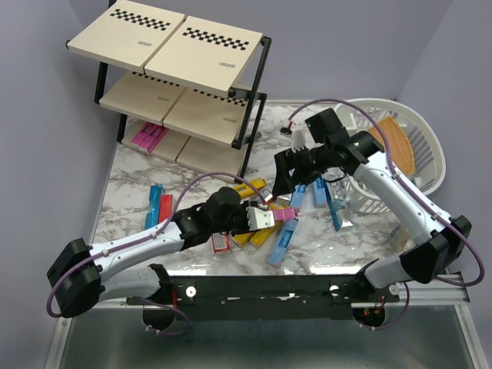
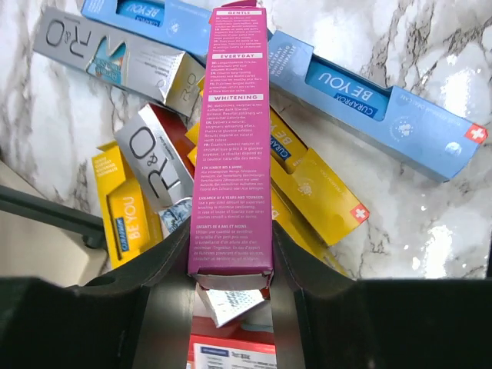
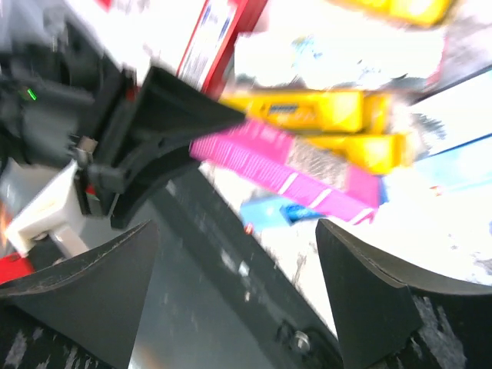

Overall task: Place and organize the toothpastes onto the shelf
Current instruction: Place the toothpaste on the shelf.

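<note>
My left gripper point(image 2: 231, 250) is clamped on a pink toothpaste box point(image 2: 234, 138) whose panel reads GENTLE, EVERYDAY, WHITENING. Under it on the marble table point(image 2: 430, 231) lies the pile: a light blue box point(image 2: 369, 100) lettered CURAPROX BE YOU, a yellow box point(image 2: 127, 215) with BE YOU, and a silver box point(image 2: 115, 54) marked R&O. From above, the left arm point(image 1: 138, 242) lies low, reaching to the pile at mid-table. The right arm point(image 1: 392, 192) arches over the white basket point(image 1: 427, 154); its gripper point(image 3: 238, 254) hangs spread wide, holding nothing, in a blurred view. The shelf point(image 1: 177, 46) stands far left, another pink box point(image 1: 148, 137) on its bottom board.
</note>
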`<state>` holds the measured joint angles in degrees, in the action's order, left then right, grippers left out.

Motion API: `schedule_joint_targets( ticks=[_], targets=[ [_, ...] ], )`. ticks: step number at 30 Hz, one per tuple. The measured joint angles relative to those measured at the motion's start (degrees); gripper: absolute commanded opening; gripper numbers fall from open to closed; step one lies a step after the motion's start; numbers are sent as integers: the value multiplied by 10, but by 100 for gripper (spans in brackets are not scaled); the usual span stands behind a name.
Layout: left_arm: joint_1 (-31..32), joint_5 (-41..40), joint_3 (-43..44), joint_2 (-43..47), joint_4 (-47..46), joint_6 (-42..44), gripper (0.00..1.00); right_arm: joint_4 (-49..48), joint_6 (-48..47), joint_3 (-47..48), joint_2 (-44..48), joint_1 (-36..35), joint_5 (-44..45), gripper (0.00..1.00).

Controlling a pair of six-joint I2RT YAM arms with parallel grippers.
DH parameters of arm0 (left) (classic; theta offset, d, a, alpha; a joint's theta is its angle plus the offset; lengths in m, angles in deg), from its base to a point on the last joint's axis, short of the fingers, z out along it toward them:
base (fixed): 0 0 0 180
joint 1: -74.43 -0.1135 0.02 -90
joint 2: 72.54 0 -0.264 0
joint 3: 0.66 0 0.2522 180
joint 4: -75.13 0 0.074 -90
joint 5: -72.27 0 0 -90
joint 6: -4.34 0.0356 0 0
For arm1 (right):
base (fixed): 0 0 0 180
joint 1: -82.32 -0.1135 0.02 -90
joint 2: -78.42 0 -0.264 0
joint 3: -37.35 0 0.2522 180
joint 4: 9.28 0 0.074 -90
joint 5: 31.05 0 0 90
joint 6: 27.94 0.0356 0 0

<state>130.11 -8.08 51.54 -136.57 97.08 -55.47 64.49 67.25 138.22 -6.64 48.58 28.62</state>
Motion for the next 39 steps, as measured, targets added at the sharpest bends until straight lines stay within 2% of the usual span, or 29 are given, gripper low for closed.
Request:
schedule_joint_targets(
  ticks=[6, 15, 21, 30, 39],
  targets=[
    [-41, 2, -1, 0, -14, -106, 0, -86, 59, -34, 58, 22, 42, 91],
    [-148, 51, 1, 22, -61, -311, 0, -239, 170, -199, 124, 73, 39, 91],
    [-220, 68, -7, 57, -65, -439, 0, -290, 199, -211, 124, 80, 31, 91],
    [-290, 80, -41, 148, 19, -519, 0, -309, 203, -211, 125, 100, 50, 92],
    [-400, 91, -51, 160, 50, -574, 0, -304, 182, -207, 116, 114, 74, 92]
  ],
)
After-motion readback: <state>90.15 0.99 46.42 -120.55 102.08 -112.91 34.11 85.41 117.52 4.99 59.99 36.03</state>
